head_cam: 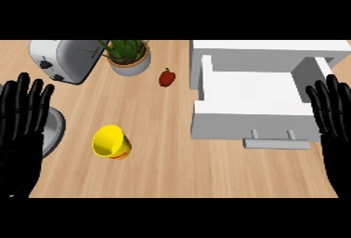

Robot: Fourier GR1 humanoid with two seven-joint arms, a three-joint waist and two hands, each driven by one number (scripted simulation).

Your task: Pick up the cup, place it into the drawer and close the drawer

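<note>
Yellow cup [111, 142] sits upright near the worktop's [171, 167] front edge, untouched. White drawer [250, 100] is already pulled open, ready. Left hand [24, 121] and right hand [332, 111] rest spread.

Left hand [24, 116], right hand [332, 109]: both open, fingers up, at view's edges.

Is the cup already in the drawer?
No, the yellow cup stands on the counter, left of the open drawer.
</note>
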